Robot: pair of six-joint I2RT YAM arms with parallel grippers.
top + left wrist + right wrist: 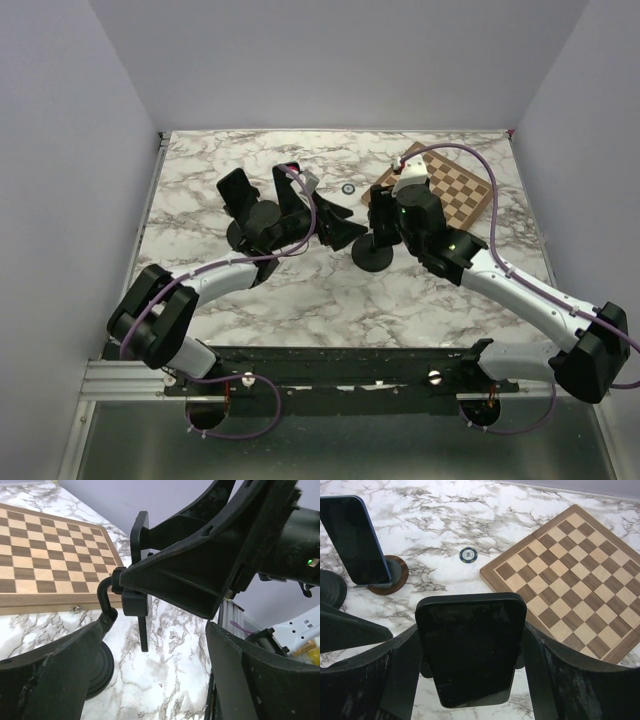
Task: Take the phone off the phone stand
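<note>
A black phone (470, 650) stands upright in the cradle of a black phone stand, whose round base (374, 257) rests on the marble table. My right gripper (472, 647) has a finger pressed on each long side of the phone, shut on it. In the top view the right gripper (388, 215) covers the phone. My left gripper (160, 645) is open and empty just left of the stand (340, 225). Its view shows the stand's base (97, 672), its curved neck (104, 597) and the right gripper's fingers (200, 565) above.
A second phone (352, 540) leans on a round brown stand (395, 572) at the far left of the table (237, 190). A wooden chessboard (450, 190) lies at the back right. A small chip (468, 555) lies between them.
</note>
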